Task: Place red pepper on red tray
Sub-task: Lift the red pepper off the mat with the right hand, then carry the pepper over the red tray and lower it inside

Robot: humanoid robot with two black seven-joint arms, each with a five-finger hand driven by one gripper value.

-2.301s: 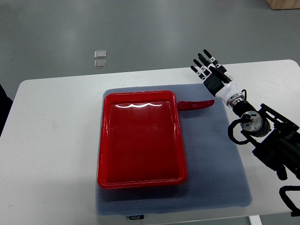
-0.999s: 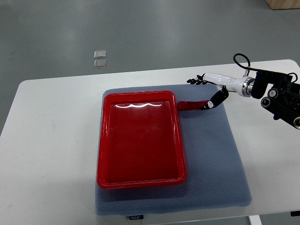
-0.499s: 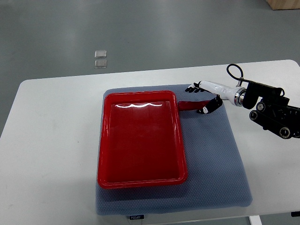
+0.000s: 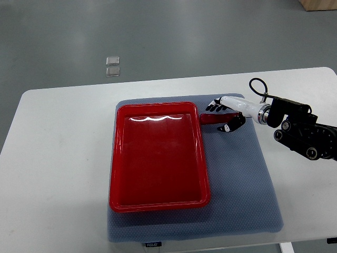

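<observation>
From the top view, you are looking steeply down on a white table (image 4: 58,158) with one blue-grey mat (image 4: 242,184) laid across its middle. On the mat sits one red tray (image 4: 159,196), a rectangle with a raised rim and its long sides running away from you. The tray holds nothing; only a streak of reflected light shows on its floor near the far rim.

Just beside the tray's far right corner lies one red pepper (image 4: 212,118), long and narrow, resting on the mat outside the tray. Its left end is close against the tray rim; you cannot tell whether it touches.

Your right hand (image 4: 227,112) reaches in from the right edge on a white forearm, with the dark arm joints (image 4: 305,138) and a looped black cable (image 4: 258,84) behind it. The hand sits directly over the right end of the pepper. Its black fingertips (image 4: 214,107) are on the far side of the pepper and the thumb (image 4: 228,126) curls in on the near side, so the fingers are partly closed around it. You cannot tell whether they actually grip it, and the pepper appears to lie on the mat.

Your left arm does not show.

On the grey floor (image 4: 210,37) beyond the table are two small pale square plates (image 4: 112,66), one just behind the other.
</observation>
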